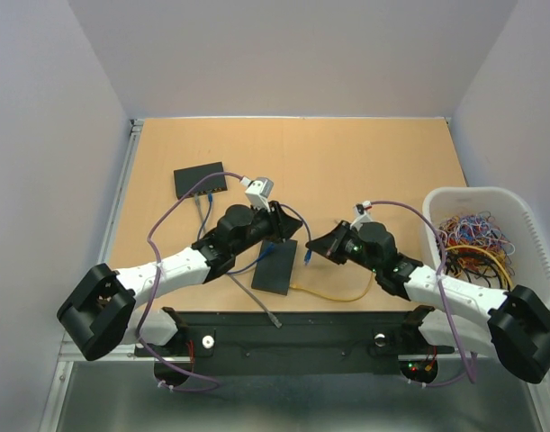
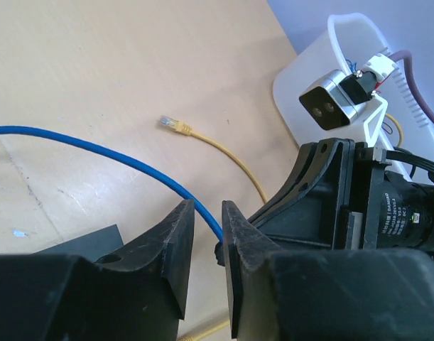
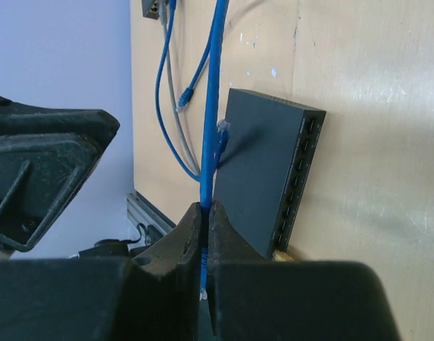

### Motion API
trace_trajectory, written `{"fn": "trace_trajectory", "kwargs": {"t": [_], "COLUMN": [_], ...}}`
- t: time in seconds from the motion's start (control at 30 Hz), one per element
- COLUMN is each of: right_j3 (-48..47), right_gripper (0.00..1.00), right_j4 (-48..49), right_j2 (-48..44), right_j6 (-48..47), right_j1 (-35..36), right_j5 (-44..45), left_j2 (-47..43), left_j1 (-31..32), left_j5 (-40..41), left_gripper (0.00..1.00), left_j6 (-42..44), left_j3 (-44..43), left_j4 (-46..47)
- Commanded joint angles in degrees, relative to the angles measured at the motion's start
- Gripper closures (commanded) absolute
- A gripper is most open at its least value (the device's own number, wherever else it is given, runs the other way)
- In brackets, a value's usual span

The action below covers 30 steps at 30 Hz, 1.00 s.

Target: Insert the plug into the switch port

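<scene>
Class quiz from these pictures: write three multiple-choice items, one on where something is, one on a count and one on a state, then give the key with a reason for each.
1. Where on the table is the white basket?
A. left edge B. right edge C. centre
2. How many black switches lie on the table?
A. one B. two C. four
3. The right gripper is:
A. open and empty B. shut on a screwdriver C. shut on the blue cable

Key:
1 B, the top view shows it at the right edge.
2 B, one lies at the back left and one in the middle.
3 C, its jaws pinch the blue cable.
</scene>
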State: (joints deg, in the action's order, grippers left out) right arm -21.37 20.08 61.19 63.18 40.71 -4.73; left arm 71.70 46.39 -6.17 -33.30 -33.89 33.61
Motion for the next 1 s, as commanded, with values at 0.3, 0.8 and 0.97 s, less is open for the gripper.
{"fn": "trace_trajectory", "kwargs": {"t": [0.3, 0.8, 0.97], "right_j3": [-4.65, -5.00, -5.35], "right_gripper": [1.00, 1.00, 1.00], "right_j4": [2.60, 1.98, 0.76], "right_j2": [-1.60, -3.88, -5.11], "right_j6": [2.74, 3.09, 2.65], "right_j1": [0.42, 0.42, 0.42], "right_j5": [7.28, 7.10, 7.37], "left_j2": [-5.70, 1.42, 1.34], "left_j1": [3.35, 6.69, 6.78], "left_j5": [-8.86, -7.89, -6.31], "left_gripper": [0.46, 0.59, 0.59], "left_j6": [0.60, 1.22, 1.66], "left_j3": [5.59, 4.27, 4.09], "left_j4": [9.73, 9.20, 7.36]}}
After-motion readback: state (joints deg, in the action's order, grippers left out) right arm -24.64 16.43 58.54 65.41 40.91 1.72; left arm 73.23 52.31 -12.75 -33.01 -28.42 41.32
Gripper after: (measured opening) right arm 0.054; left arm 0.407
